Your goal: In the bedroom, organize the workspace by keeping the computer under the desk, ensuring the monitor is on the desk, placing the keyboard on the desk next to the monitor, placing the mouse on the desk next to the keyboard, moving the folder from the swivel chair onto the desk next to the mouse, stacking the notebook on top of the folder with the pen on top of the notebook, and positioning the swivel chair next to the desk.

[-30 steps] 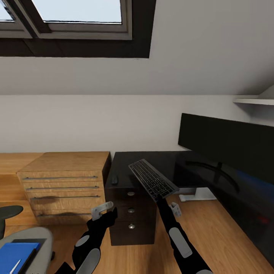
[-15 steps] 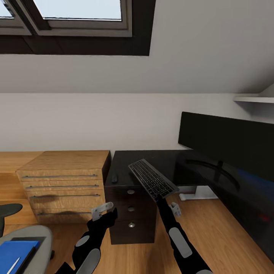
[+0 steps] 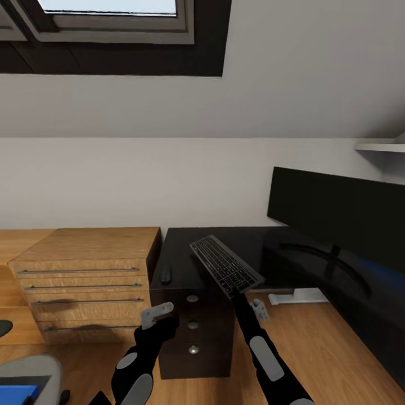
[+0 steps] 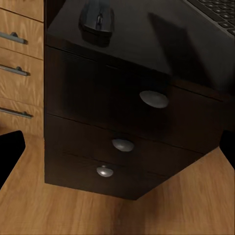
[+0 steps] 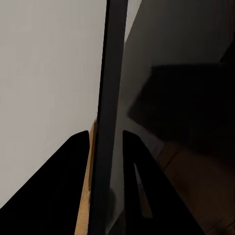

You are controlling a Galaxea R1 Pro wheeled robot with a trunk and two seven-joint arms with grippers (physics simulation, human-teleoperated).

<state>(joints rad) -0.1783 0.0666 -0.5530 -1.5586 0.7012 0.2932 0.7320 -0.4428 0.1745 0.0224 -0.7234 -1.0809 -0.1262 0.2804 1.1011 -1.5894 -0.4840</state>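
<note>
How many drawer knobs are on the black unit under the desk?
3: top knob, middle knob and bottom knob, stacked down the drawer unit front.

The bench point(image 3: 253, 242) has a glossy black top, with a black three-drawer unit point(image 3: 193, 326) under its near left end and a white leg foot point(image 3: 298, 295) further right on the wooden floor point(image 3: 315, 349). Lying on the top near its left front edge is the small dark mouse point(image 3: 165, 276). Toward the right stands the monitor point(image 3: 337, 211), its curved foot resting on the top. A light wooden drawer chest point(image 3: 84, 281) stands on the floor just beside the bench's left end.
</note>
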